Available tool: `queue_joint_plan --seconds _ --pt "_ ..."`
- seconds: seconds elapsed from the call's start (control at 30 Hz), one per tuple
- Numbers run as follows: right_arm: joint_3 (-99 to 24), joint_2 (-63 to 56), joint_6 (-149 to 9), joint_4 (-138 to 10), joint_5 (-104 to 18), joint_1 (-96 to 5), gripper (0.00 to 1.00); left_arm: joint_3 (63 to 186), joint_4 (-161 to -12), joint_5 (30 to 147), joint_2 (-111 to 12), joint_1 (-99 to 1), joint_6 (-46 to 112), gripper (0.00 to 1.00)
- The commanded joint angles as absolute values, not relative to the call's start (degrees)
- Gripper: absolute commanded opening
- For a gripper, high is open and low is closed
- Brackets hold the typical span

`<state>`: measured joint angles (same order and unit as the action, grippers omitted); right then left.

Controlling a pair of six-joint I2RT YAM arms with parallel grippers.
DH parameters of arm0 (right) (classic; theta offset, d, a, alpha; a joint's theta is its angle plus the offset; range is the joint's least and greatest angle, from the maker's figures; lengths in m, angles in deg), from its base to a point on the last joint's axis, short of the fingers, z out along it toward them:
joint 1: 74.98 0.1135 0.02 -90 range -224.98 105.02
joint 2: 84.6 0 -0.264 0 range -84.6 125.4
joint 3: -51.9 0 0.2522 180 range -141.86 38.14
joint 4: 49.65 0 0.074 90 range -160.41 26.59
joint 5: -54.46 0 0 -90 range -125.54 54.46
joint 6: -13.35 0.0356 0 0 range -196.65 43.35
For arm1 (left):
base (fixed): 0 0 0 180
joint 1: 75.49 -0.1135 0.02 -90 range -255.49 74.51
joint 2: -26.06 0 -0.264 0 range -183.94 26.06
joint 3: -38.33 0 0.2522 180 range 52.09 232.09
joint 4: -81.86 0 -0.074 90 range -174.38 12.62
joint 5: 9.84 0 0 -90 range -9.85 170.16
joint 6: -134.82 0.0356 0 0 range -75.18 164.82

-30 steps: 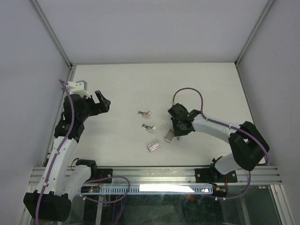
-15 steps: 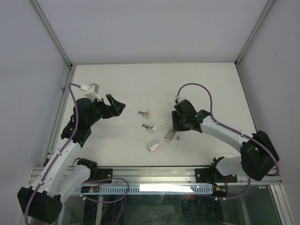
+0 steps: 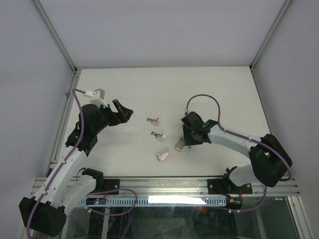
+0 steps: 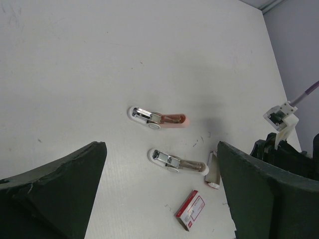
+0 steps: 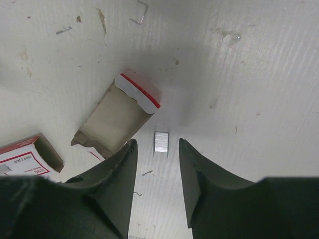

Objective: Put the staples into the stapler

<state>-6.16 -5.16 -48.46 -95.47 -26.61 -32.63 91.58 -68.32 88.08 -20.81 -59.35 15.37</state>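
Right tool partly open, straddling staples lying flat on bench, no contact. Left tool wide, holding nothing.

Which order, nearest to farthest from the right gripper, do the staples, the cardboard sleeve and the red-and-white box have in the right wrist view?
1. The staples: between the open fingers of the right gripper, touching neither.
2. The cardboard sleeve: up and left in the picture, close beside the staples.
3. The red-and-white box: at the picture's left edge, partly cut off.
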Motion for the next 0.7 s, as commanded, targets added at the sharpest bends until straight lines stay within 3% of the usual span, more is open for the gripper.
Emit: queue_joint_plan --seconds 0.0,0.67 --pt "-6.7 -4.5 -46.6 -94.8 -24.3 -32.2 0.4 91.6 -71.6 87.6 -20.9 -59.3 15.2 0.97" --pt "-7.2 -0.4 -46.4 -94.3 -23.3 -32.0 0.23 91.4 -71.7 87.3 -20.6 -59.3 15.0 0.98"
